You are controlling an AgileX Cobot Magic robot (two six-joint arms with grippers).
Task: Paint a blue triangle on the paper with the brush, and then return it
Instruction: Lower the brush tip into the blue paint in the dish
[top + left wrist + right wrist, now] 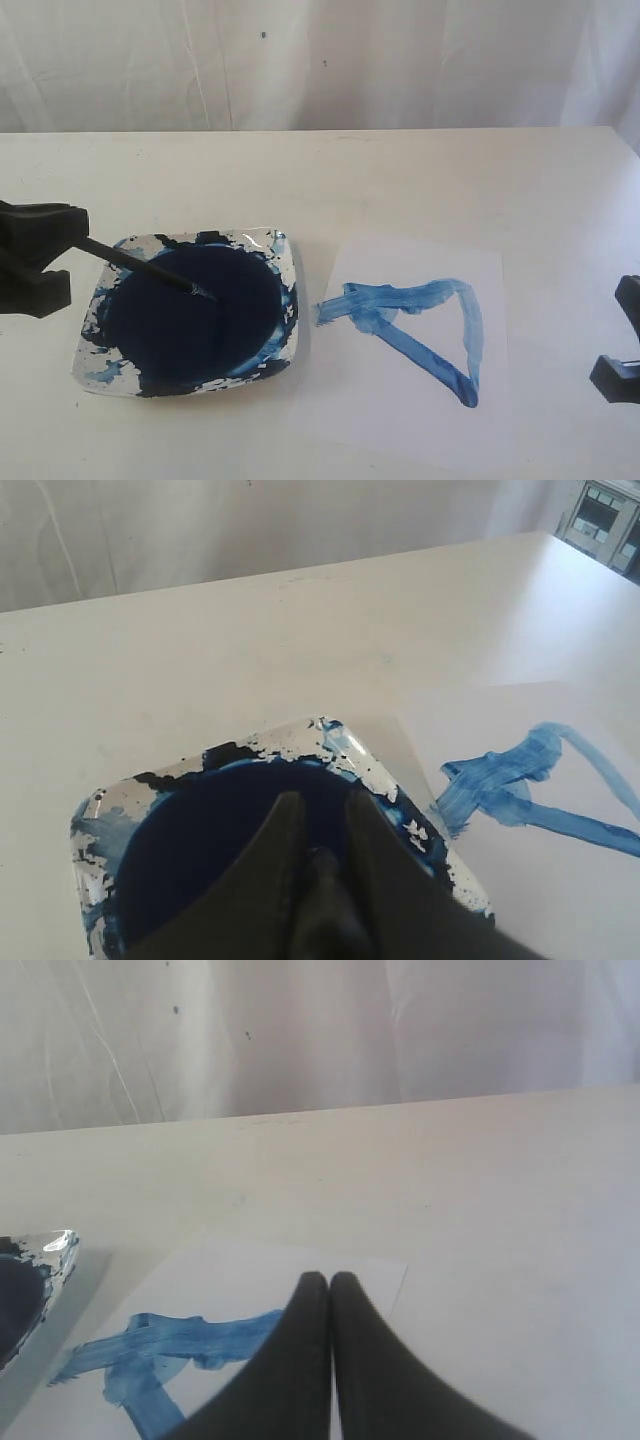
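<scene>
Left end effector [322, 805]: fingers a little apart, clamped on the handle of the brush [150, 268].
Left grip: the brush juts out ahead of the fingertips, sloping downward.
Left pose: raised, pitched forward and down.
Right end effector [330, 1278]: fingertips pressed together, touching.
Right pose: low, mostly out of the exterior view.

You can pass over bare surface [330, 180] beyond the dish [283, 250]; the brush [150, 268] slants across the dish, and the paper [400, 410] lies just beside.

Left gripper [322, 802] over paint dish [108, 805], blue triangle [500, 785] on paper [560, 900]
</scene>
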